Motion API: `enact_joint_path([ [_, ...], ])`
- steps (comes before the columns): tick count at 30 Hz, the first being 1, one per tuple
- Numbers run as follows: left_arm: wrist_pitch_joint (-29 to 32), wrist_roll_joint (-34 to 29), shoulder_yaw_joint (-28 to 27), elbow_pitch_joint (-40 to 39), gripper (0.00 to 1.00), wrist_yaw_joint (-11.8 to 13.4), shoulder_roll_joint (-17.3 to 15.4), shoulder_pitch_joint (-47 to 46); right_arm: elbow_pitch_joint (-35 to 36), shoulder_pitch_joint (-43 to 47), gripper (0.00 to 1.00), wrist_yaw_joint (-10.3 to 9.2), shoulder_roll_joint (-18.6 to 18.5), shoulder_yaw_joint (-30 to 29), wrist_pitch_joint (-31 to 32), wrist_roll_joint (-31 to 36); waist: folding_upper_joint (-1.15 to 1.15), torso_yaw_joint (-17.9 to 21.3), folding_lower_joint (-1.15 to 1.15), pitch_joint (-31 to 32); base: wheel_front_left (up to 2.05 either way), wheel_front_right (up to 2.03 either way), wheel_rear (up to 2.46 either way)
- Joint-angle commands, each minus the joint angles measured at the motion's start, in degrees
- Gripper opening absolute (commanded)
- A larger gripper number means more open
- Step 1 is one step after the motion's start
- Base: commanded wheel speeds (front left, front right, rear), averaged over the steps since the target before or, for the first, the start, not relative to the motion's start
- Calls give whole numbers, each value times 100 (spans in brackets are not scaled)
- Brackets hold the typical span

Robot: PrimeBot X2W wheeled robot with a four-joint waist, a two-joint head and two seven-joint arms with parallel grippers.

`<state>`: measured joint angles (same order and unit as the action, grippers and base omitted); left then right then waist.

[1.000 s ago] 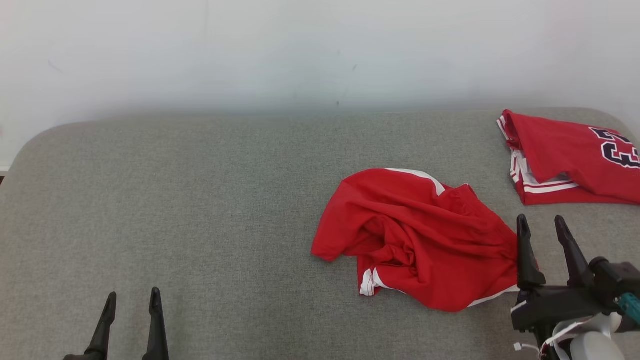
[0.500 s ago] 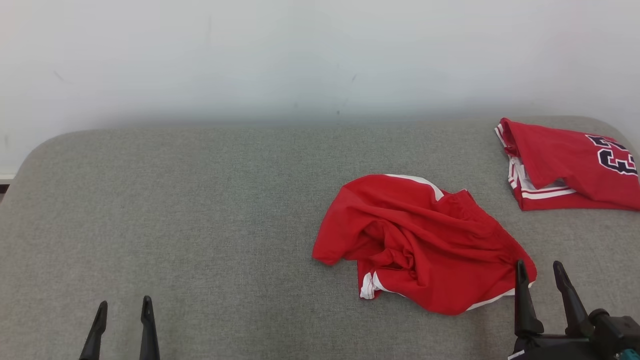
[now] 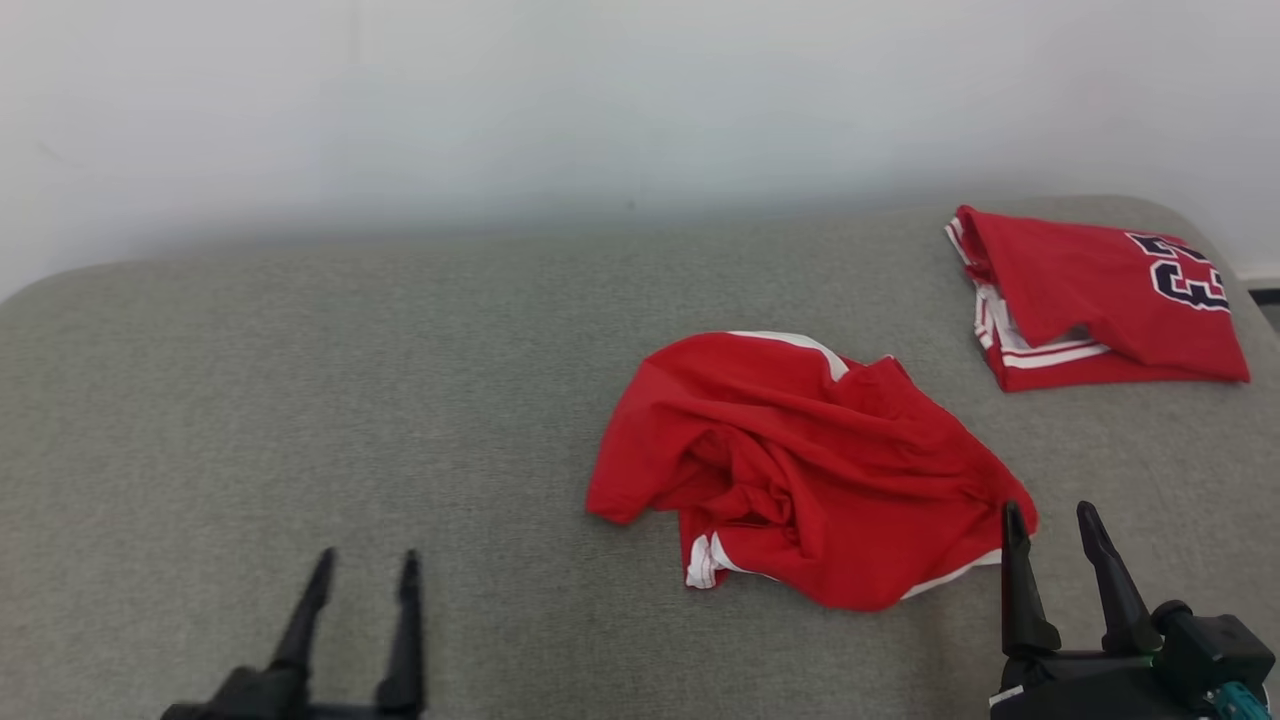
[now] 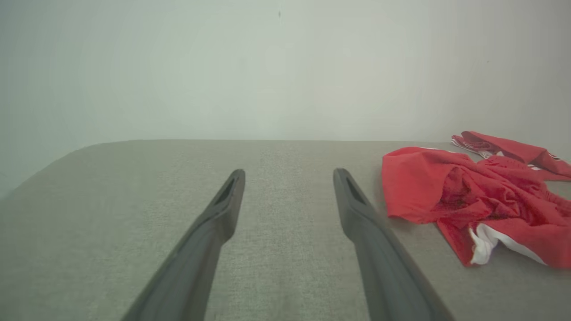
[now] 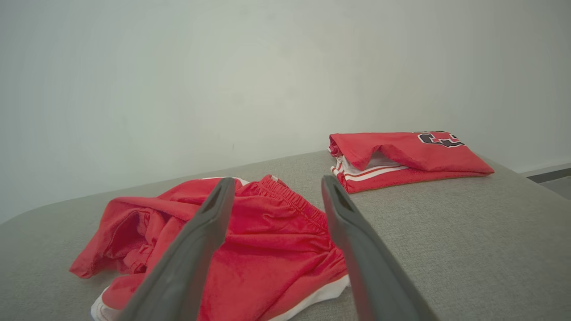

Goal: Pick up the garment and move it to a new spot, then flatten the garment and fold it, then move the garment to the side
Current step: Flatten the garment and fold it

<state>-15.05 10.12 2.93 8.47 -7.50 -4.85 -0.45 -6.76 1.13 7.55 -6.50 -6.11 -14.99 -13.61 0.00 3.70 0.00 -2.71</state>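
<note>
On grey woven cushion point(image 3: 300, 380), crumpled red garment point(image 3: 800, 470), white trim

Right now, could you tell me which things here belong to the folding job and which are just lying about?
For the job: crumpled red garment, open left gripper, open right gripper.
Just lying about: folded red jersey at the far right, white wall behind.
</note>
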Motion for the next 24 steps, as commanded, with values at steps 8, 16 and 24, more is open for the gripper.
enact_joint_path([
  [8,-17,292,1195,611,100,5,-164,-820,-5,-264,100,-15,155,122,-25,-41,0,689,0,-454,0,0,0],
  [16,-17,582,2151,1365,100,5,-333,-1424,-11,-411,100,-15,281,167,-24,-75,0,1167,0,-830,0,0,0],
  [24,-17,843,2641,1910,100,5,-417,-1735,-13,-498,100,-15,344,163,-24,-99,0,1406,0,-952,0,0,0],
])
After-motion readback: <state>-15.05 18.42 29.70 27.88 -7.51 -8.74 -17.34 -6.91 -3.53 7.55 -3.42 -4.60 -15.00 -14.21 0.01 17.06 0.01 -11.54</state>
